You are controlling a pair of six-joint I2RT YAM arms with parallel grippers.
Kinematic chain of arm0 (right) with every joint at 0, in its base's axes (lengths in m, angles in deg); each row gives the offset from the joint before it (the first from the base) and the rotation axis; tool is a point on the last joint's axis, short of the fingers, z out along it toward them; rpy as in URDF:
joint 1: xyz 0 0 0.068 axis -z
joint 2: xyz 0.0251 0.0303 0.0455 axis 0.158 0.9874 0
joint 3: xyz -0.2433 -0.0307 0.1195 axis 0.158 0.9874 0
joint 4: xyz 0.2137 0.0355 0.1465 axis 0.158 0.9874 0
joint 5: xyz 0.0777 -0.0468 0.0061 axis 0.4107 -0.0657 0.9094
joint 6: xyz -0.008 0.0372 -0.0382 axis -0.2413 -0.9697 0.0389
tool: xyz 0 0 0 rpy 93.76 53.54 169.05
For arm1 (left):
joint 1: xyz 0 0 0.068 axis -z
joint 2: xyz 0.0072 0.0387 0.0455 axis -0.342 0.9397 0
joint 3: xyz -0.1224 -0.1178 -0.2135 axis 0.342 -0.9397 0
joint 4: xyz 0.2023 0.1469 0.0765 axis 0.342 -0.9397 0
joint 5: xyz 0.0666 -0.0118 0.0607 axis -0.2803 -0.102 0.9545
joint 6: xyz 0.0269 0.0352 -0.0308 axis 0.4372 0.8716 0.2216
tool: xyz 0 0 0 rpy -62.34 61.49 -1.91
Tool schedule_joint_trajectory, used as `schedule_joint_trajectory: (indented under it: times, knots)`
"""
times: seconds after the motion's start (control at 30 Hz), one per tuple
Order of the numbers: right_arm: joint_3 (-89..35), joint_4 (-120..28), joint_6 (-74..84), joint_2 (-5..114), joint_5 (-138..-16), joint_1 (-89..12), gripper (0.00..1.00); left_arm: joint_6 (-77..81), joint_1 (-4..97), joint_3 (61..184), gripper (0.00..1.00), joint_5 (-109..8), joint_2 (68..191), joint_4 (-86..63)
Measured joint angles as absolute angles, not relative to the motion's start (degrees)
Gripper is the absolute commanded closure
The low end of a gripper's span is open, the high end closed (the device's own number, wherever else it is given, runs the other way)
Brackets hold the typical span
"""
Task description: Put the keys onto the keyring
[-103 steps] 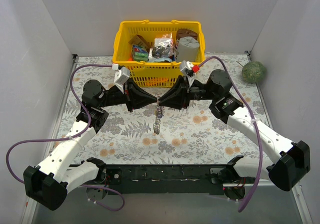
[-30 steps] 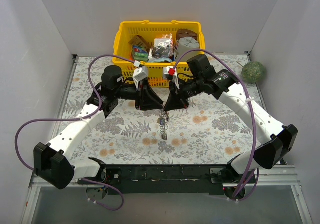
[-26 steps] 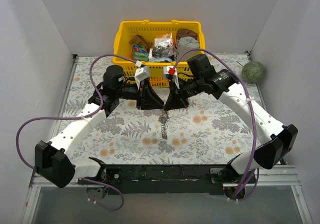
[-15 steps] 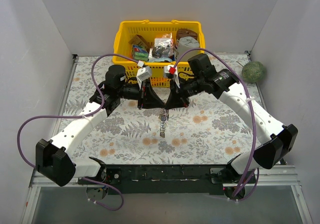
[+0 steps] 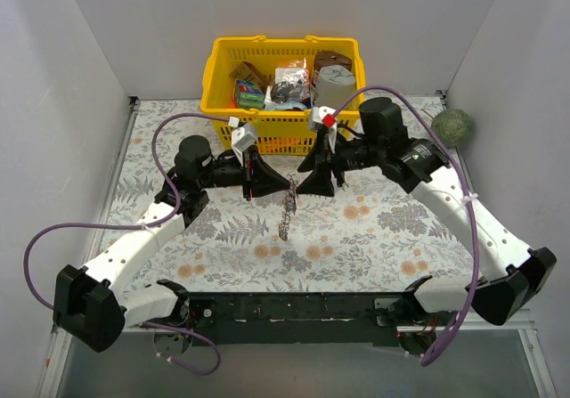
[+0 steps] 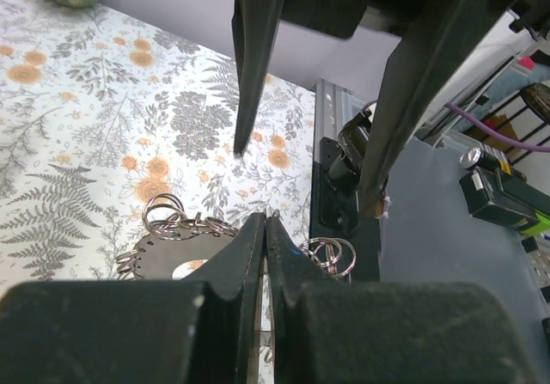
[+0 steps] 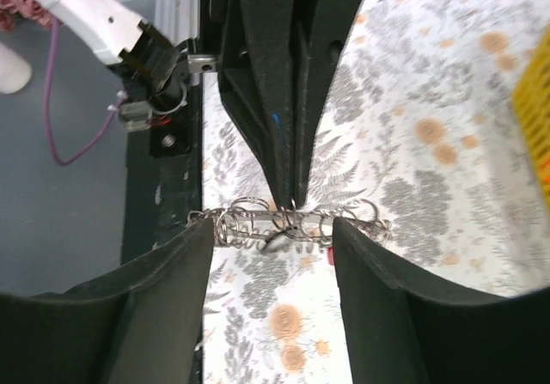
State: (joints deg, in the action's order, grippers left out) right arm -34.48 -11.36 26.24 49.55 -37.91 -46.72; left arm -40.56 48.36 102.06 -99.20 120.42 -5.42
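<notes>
The keyring (image 5: 286, 213) hangs edge-on over the flowered tablecloth, with my left gripper (image 5: 287, 188) shut on its top rim. In the left wrist view the shut gripper (image 6: 265, 222) pinches the dark toothed keyring (image 6: 163, 255), which carries several small split rings. My right gripper (image 5: 316, 188) stands open just to the right of it. In the right wrist view the open gripper (image 7: 273, 229) has one finger at each end of the keyring (image 7: 249, 221), without touching it. A small dark piece (image 7: 279, 240) hangs from the ring; I cannot tell whether it is one of the keys.
A yellow basket (image 5: 218, 95) full of packets stands at the back centre. A green ball (image 5: 451, 126) lies at the back right, by the wall. White walls close in the left, right and back sides.
My right gripper has opened and let go of the keyring, drawing back slightly right. My left gripper has shut on the ring's rim and now holds it alone.
</notes>
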Motion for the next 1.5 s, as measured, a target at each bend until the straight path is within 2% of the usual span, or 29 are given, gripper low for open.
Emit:
schedule_joint_trajectory:
  times: [0.13, 0.27, 0.63, 0.93, 1.1, 1.4, 1.5]
  knots:
    - [-31.5, -18.2, 22.7, 44.6, -37.9, -44.0, 0.34, -44.0, 48.4, 98.1, 1.00, -96.8, 118.0, 2.5]
    - [-28.5, -25.2, 18.9, 41.9, -36.6, -42.0, 0.38, -47.1, 48.4, 94.3, 1.00, -94.9, 115.8, 10.5]
    - [-22.0, -43.3, 5.8, 41.3, -29.8, -42.0, 0.45, -56.3, 48.4, 86.3, 1.00, -91.9, 114.3, 35.0]
    - [-21.4, -48.8, 1.4, 42.1, -28.7, -44.0, 0.53, -63.8, 48.4, 85.3, 1.00, -91.0, 118.0, 52.2]
    - [-19.4, -51.5, -0.4, 42.6, -28.8, -44.4, 0.56, -66.6, 48.4, 85.3, 1.00, -91.1, 119.8, 56.7]
    - [-18.6, -53.8, -2.2, 43.7, -28.8, -45.3, 0.73, -67.6, 48.4, 85.3, 1.00, -91.1, 119.8, 58.8]
    - [-18.2, -54.9, -3.1, 43.7, -28.5, -45.5, 0.88, -67.5, 48.3, 85.3, 1.00, -91.0, 119.8, 58.7]
